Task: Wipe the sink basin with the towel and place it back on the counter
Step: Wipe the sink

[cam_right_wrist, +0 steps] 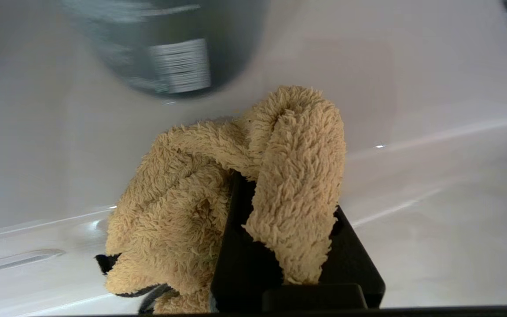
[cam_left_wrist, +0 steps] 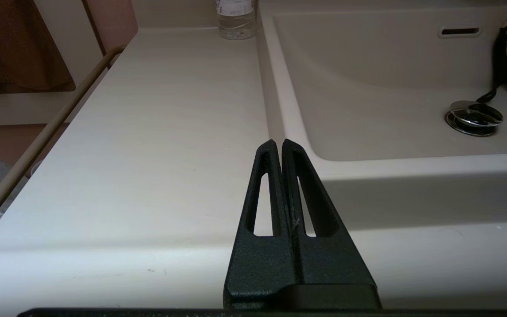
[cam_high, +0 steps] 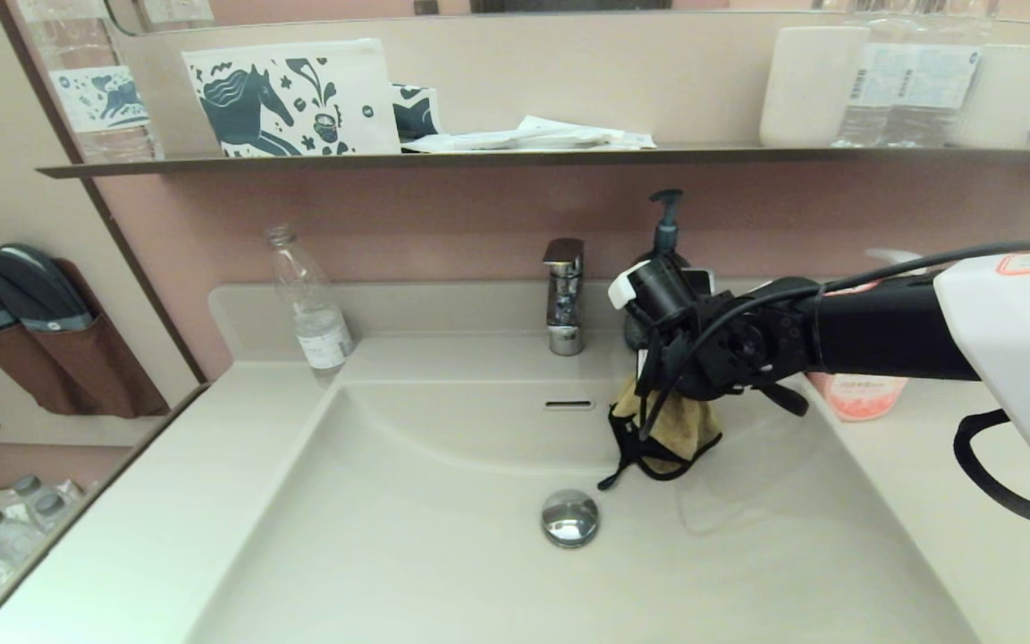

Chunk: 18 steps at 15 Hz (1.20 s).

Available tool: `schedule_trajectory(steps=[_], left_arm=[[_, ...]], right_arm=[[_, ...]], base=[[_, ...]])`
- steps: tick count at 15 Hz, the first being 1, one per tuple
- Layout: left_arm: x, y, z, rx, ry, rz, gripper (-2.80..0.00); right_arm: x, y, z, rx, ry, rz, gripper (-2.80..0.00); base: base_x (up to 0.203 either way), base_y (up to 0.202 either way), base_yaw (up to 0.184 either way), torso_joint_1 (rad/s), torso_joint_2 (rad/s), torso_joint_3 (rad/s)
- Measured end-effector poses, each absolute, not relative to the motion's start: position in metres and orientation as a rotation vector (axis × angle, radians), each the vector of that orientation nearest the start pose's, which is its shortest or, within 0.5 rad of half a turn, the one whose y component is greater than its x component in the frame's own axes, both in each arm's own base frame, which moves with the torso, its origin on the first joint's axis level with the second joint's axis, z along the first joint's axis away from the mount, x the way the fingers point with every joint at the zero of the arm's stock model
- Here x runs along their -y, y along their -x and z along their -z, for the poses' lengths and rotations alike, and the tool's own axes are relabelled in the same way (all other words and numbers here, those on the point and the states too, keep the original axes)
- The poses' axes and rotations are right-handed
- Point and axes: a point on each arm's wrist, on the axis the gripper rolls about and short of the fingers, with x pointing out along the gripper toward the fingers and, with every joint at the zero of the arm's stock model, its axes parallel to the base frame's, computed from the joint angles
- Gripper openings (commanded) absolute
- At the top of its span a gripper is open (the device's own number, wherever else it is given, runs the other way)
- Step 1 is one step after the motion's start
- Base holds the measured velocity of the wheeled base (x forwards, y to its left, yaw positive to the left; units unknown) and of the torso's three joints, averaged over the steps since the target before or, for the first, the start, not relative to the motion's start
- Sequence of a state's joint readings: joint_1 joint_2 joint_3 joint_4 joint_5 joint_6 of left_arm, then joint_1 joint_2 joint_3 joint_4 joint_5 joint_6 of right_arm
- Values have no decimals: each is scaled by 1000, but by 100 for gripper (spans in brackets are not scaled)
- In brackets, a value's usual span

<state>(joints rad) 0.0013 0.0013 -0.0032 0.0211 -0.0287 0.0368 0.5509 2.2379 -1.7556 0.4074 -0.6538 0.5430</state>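
The mustard-yellow towel (cam_high: 681,427) with black edging hangs bunched from my right gripper (cam_high: 658,394), which is shut on it. It hangs above the back right part of the sink basin (cam_high: 426,555), just behind and to the right of the chrome drain plug (cam_high: 569,517). In the right wrist view the towel (cam_right_wrist: 183,207) drapes over the black fingers (cam_right_wrist: 240,246) and hides their tips. My left gripper (cam_left_wrist: 278,141) is shut and empty, low over the counter (cam_left_wrist: 148,132) by the basin's front left corner. It does not show in the head view.
The faucet (cam_high: 564,295) and a dark pump bottle (cam_high: 665,233) stand behind the basin, close to my right wrist. A pink soap bottle (cam_high: 859,395) is on the right counter and a clear plastic bottle (cam_high: 311,309) at the back left. A dark shelf (cam_high: 515,159) runs overhead.
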Motion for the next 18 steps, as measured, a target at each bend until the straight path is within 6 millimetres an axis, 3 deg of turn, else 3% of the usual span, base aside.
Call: schedule_trajectory(steps=[11, 14, 18], left_arm=[[1, 23, -74, -19, -36, 28, -280], [1, 23, -74, -18, -37, 28, -280], [1, 23, -74, -19, -36, 29, -280]], right_arm=[[-148, -389, -153, -695, -49, 438, -280], [-136, -377, -157, -711, -43, 455, -280], [-127, -343, -166, -745, -25, 444, -280]], base=[[0, 0, 0, 0, 0, 0], [0, 0, 0, 0, 0, 0], [0, 0, 0, 0, 0, 0]])
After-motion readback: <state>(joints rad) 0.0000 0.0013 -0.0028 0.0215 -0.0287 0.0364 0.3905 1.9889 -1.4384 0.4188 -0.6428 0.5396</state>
